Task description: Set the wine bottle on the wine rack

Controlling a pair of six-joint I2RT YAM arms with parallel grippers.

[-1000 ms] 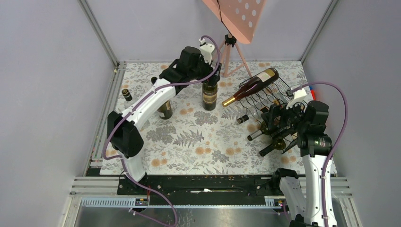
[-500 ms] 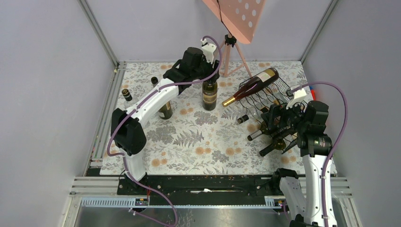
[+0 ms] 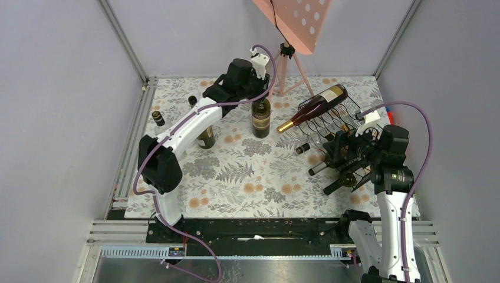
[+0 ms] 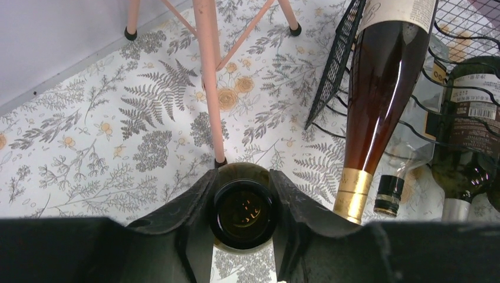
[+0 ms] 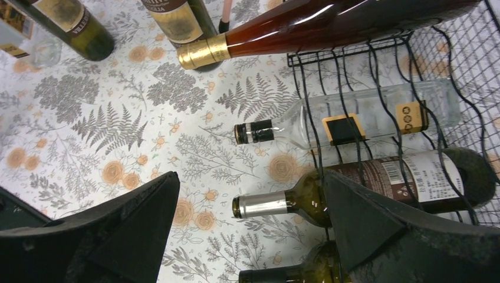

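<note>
Wine bottle (image 4: 243,213) stands upright between the left gripper (image 4: 242,177) fingers, which pinch its neck. Wine rack (image 4: 331,68) sits near, to that gripper's right. Best lifted straight up before tilting. Right gripper (image 5: 250,180) hangs spread wide.

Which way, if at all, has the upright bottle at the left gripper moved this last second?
No: the wine bottle stands on the same patch of floral mat, same gap to the wine rack.
</note>
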